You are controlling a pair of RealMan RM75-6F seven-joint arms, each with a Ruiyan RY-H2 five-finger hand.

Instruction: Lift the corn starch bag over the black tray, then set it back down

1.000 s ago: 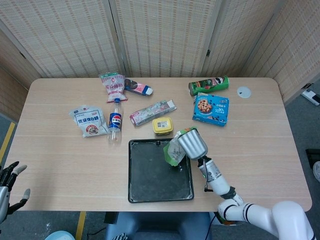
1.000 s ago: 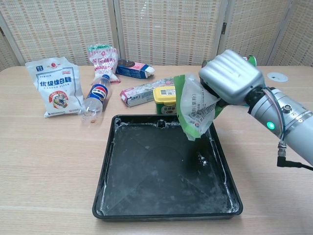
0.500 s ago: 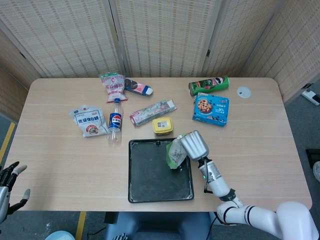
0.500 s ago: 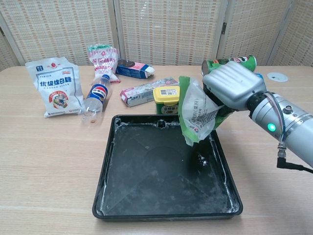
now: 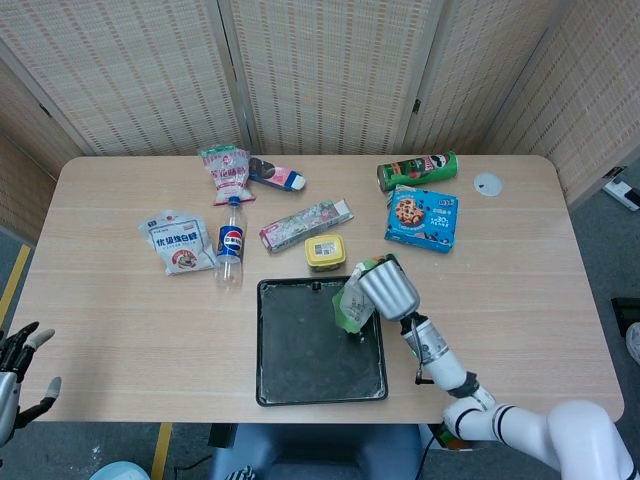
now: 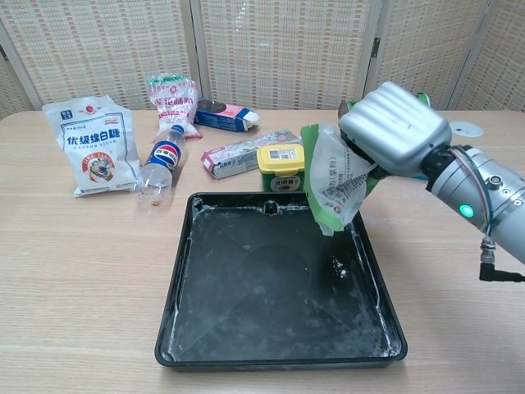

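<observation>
Right now I am holding the corn starch bag (image 6: 335,182) in my right hand (image 6: 395,129), fingers wrapped around its upper part so the green-edged pouch is hanging tilted with its lower corner pointing down over the black tray (image 6: 190,246). In the chest view the bag is showing just right of centre, its tip clear of the tray floor; in the head view the bag (image 5: 350,300) is sitting over the tray's upper right corner (image 5: 372,286), under my right hand (image 5: 387,288). So the lift is, as I judge it, done — the bag is up and above the tray — and I am still shaking it out before the setting down. White powder is dusting the tray floor and rim beneath the bag.

My left hand (image 5: 20,352) is showing only at the lower left edge of the head view, off the table, fingers spread and holding nothing.

Beyond the tray, a yellow tub (image 6: 280,167) is standing just behind its far rim, with a long flat packet (image 6: 238,153) beside it. Toward the left of the chest view are lying a Pepsi bottle (image 6: 162,165) and a white sugar bag (image 6: 93,146); a blue cookie box (image 5: 422,217) and a green chip can (image 5: 417,170) are lying in the upper right of the head view.

All of it is resting on a pale wooden table (image 5: 120,320) with rounded corners — woven folding screens (image 5: 330,70) are standing behind it.
</observation>
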